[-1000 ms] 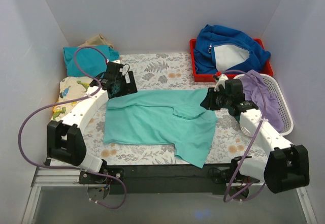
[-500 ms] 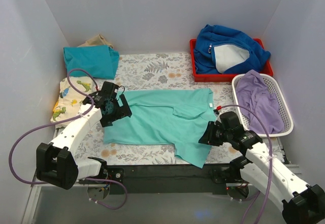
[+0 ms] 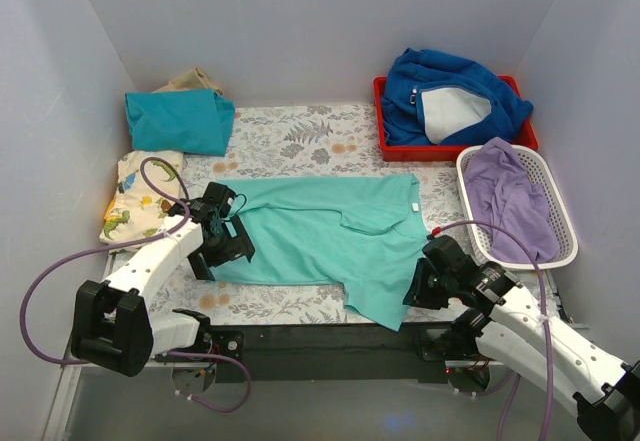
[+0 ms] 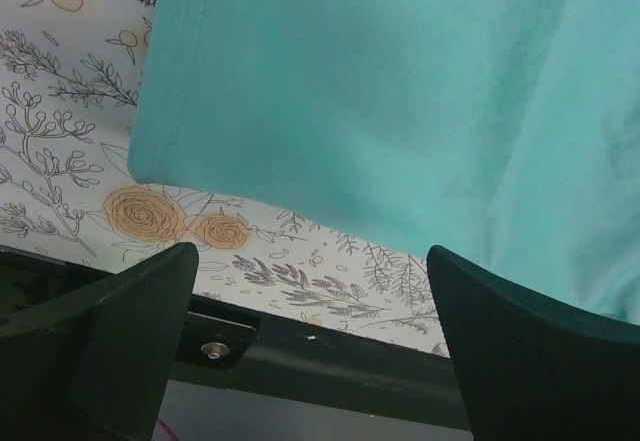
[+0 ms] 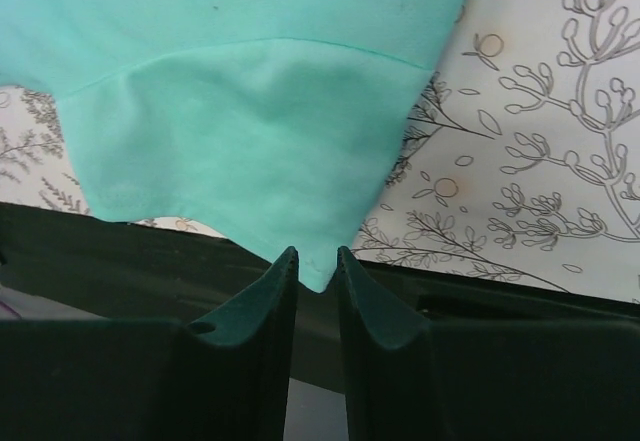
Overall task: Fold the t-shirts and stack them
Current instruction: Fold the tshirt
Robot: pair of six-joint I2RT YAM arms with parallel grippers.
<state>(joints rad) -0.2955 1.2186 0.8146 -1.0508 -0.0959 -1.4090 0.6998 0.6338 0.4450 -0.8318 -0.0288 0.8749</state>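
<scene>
The mint-turquoise t-shirt lies spread flat on the floral cloth, its near right corner hanging over the black front bar. My left gripper is open and empty just above the shirt's near left corner, with its fingers wide apart. My right gripper is at the near right corner; its fingers stand almost together with nothing between them. The darker teal folded t-shirt lies at the back left. The cream dinosaur-print t-shirt lies in front of it.
A red tray at the back right holds the royal-blue fleece jacket. A white basket on the right holds a purple garment. The black bar runs along the table's near edge. White walls close in three sides.
Both grippers have left the shirt's far edge and come to its near corners. The left one went down the left side, the right one down the right side. The shirt now lies flat.
</scene>
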